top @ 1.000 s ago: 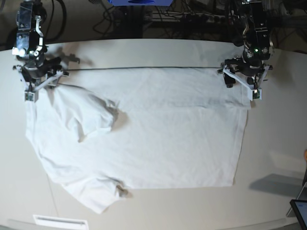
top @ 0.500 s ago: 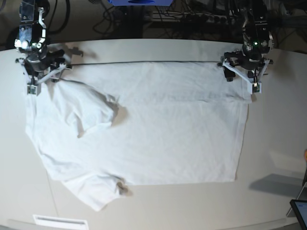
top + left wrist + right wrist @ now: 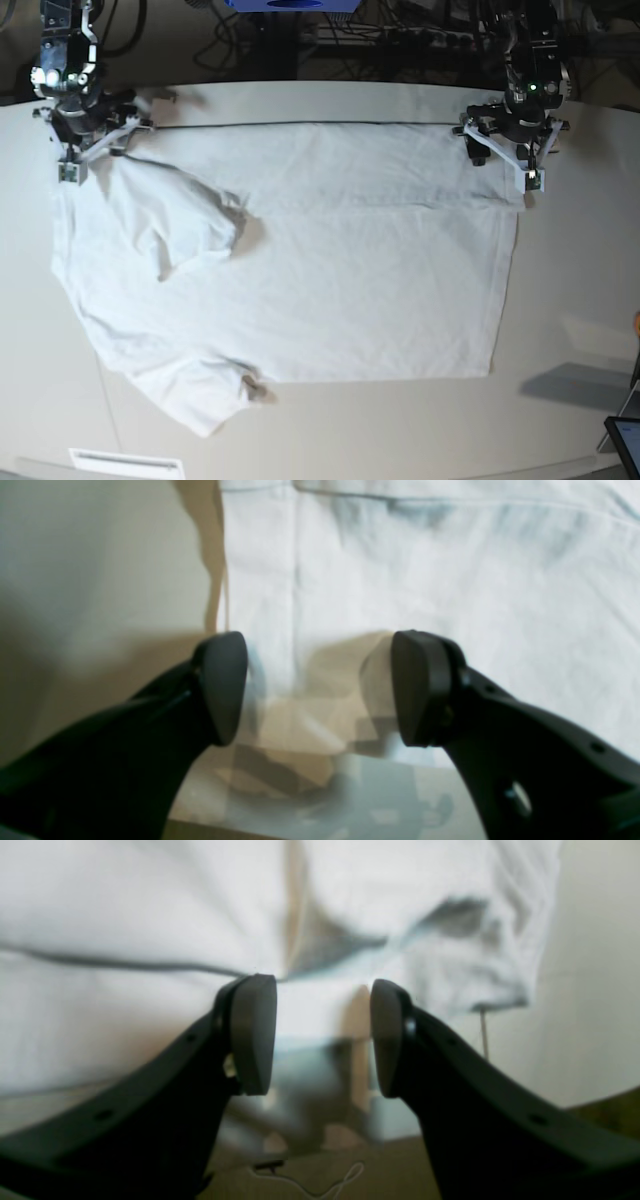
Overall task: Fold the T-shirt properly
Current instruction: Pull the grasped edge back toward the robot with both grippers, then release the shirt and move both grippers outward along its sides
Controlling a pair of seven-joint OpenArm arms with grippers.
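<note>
The white T-shirt point(image 3: 330, 280) lies spread on the table, one sleeve point(image 3: 190, 230) folded onto the body, the other point(image 3: 200, 400) pointing toward the near edge. Its far edge runs as a straight taut line between the two grippers. My left gripper point(image 3: 503, 150) stands on the shirt's far right corner. In the left wrist view the gripper point(image 3: 320, 680) has its jaws wide apart over the fabric point(image 3: 450, 555). My right gripper point(image 3: 97, 148) is at the far left corner. It is open too in the right wrist view point(image 3: 322, 1035), with cloth point(image 3: 125, 915) under the gap.
The off-white table point(image 3: 570, 260) reaches past the shirt on the right and at the front. Dark cables and gear crowd the back edge behind both arms. A screen's corner point(image 3: 625, 440) shows at the lower right, and a white label point(image 3: 125, 463) lies at the front edge.
Both grippers have moved toward the table's far edge. The shirt's far edge, and the whole shirt a little, slid that way with them. The jaws stayed the same width.
</note>
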